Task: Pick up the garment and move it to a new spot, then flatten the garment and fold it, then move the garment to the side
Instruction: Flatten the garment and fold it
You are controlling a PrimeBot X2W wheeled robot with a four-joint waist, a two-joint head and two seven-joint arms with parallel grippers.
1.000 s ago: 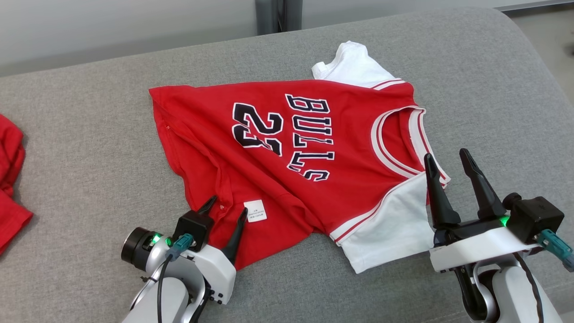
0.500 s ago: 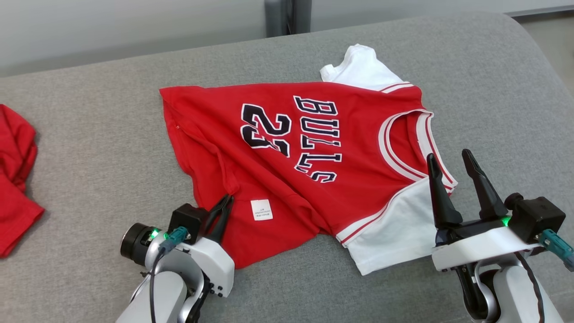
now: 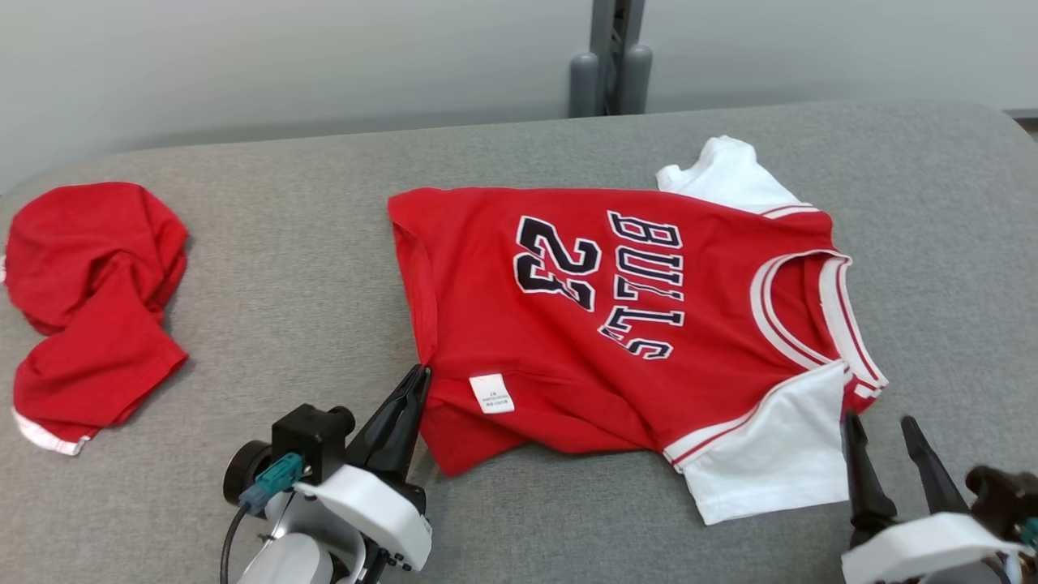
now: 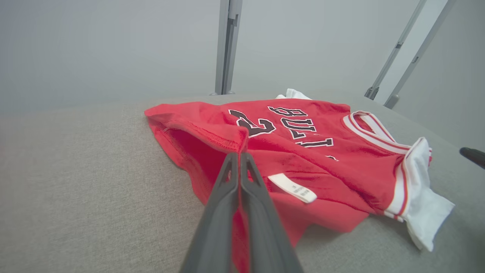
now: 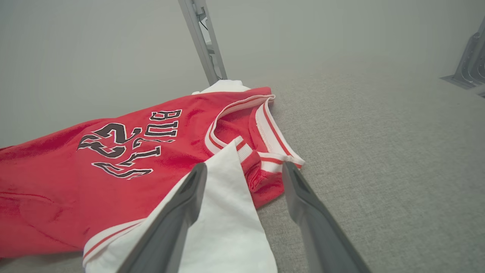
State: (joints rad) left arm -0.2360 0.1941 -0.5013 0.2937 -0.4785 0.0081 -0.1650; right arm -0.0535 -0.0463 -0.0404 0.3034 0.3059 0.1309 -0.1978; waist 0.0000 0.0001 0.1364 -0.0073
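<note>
The left gripper [image 3: 420, 375], fingers spread a second ago, is now clenched on the hem of the red jersey [image 3: 649, 324], beside its white tag [image 3: 491, 394]. The jersey lies spread mid-tabletop [image 3: 284, 268]. By the white sleeve [image 3: 770, 462], the right gripper [image 3: 878, 420] hovers, fingers released.

On the red garment [image 3: 519, 357] I can read the word BULLS [image 3: 645, 296] across the chest, in dark block letters edged in white. In the head view it lies turned on its side, the letters running from 12 o'clock down to 6 o'clock. Just beside it, at its 9 o'clock, stands the number 23 [image 3: 559, 261] in the same dark, white-edged style, turned the same way. A small white tag [image 3: 491, 393] sits on the red cloth at about 7 o'clock from the number. Its few lines of grey print are too tiny to read.
</note>
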